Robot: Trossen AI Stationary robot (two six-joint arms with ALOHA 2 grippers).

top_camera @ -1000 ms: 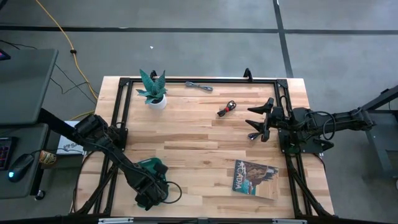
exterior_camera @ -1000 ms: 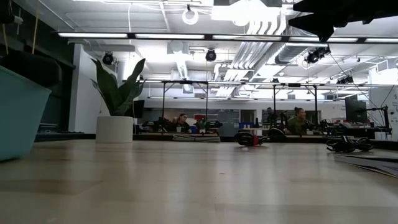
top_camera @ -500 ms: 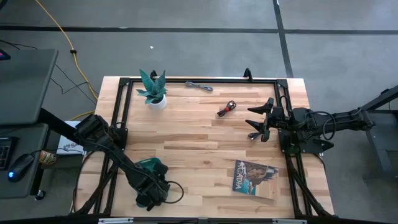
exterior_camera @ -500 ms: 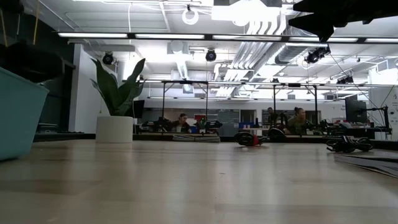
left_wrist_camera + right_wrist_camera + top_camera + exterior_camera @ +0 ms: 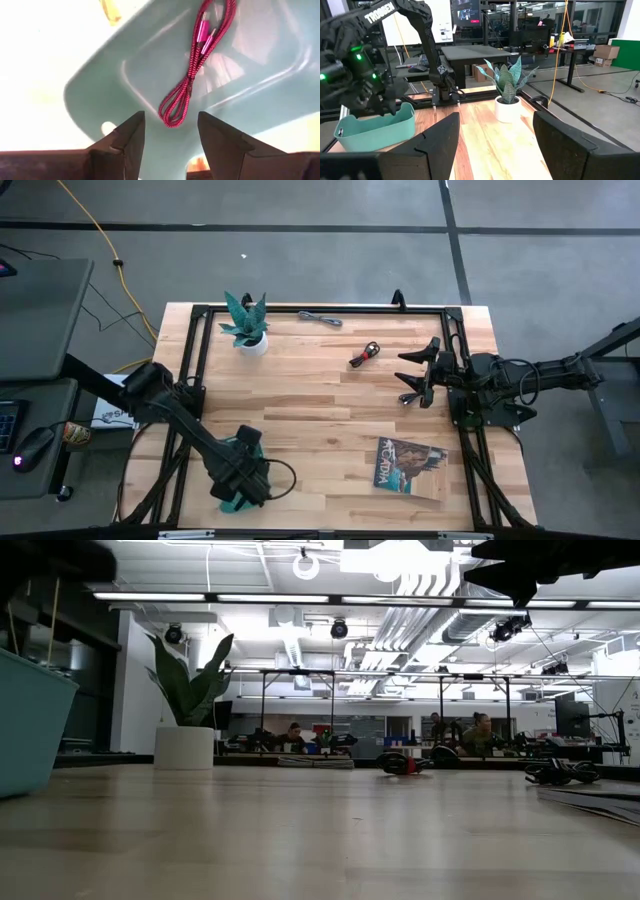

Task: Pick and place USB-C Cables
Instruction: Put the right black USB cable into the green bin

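Fingers [image 5: 127,137] of the left gripper [image 5: 238,485] stood spread and empty just above the teal tray [image 5: 260,95], where the maroon-purple cable [image 5: 192,65] lay coiled. The right gripper [image 5: 408,376] waited spread too, near the black-and-red cable [image 5: 366,354]; the grey cable [image 5: 320,318] lay at the surface's [image 5: 320,410] far edge. White "TROSSEN" lettering [image 5: 379,12] showed on the left arm.

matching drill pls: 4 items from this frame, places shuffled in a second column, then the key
Things:
1. maroon cable
2. grey cable
3. black-and-red cable
4. magazine

Places:
A. table's far edge, right of the potted plant
B. near right part of the table
C. inside the teal tray
D. just ahead of the right gripper

Pairs: 1-C, 2-A, 3-D, 4-B
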